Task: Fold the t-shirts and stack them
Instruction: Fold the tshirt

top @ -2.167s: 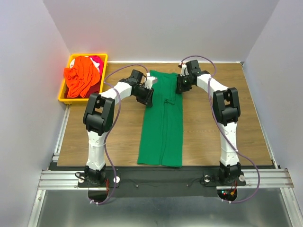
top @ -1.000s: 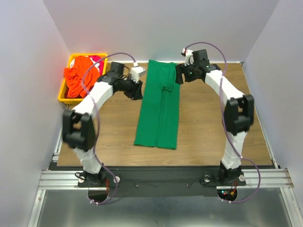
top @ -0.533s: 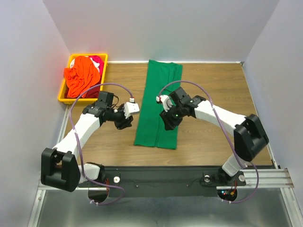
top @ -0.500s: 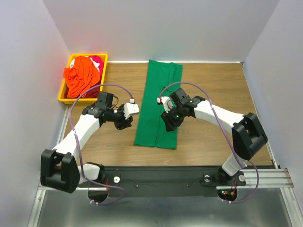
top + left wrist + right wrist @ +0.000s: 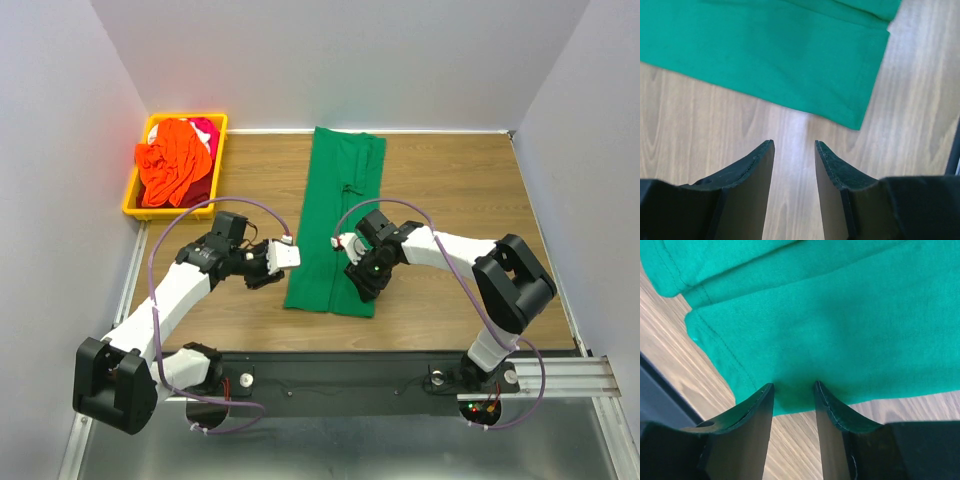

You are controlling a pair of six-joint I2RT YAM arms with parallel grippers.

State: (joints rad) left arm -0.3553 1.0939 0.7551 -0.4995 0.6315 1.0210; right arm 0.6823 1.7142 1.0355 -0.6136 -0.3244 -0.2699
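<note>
green t-shirt (image 5: 840, 305) beneath right hand (image 5: 794, 387)

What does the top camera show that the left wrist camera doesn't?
Only the top view shows the yellow bin holding the orange t-shirt and red-pink t-shirt, and the right gripper at the near end of the green t-shirt. Only the left wrist view shows the left gripper is open, bare table between its fingers, short of the shirt's corner. Both show the green t-shirt and the table.
</note>
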